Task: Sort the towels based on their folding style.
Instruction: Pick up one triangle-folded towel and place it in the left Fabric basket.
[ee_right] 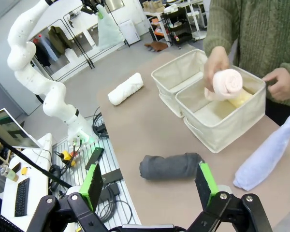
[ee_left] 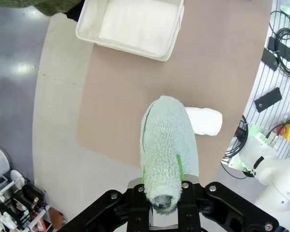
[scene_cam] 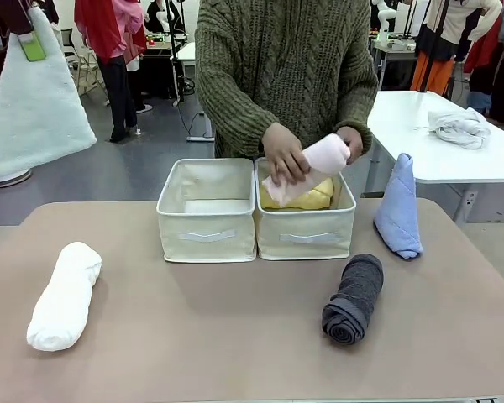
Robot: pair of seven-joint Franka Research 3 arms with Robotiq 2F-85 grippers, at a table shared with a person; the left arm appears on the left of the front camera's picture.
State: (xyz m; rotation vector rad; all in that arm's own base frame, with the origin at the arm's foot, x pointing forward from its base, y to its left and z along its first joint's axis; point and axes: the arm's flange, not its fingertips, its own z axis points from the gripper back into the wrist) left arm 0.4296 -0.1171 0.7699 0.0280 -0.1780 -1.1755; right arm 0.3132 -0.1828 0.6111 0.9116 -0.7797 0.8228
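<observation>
Mint green cone towel [ee_left: 166, 145] was clamped between my left gripper's [ee_left: 162, 170] green pads. It stuck out straight past the tips, up off the table [ee_left: 116, 96]. White roll [ee_left: 206, 121] lay on the table below, partly hidden behind the cone.

My right gripper [ee_right: 149, 186] had its fingers wide apart, nothing in them. Dark grey roll [ee_right: 171, 166] lay on the table just beyond, in line with the gap, not touching. Light blue cone [ee_right: 266, 157] lay near it, toward the table's edge.

A person's hand [scene_cam: 284, 154] held the pale pink roll [scene_cam: 319, 164] over the right bin [scene_cam: 307, 239], with the yellow roll [scene_cam: 311, 198] inside under it.

Count: six towels, meaning four rolls and two cones. Two beige bins, the left bin [scene_cam: 206, 231] touching the right one side by side.
</observation>
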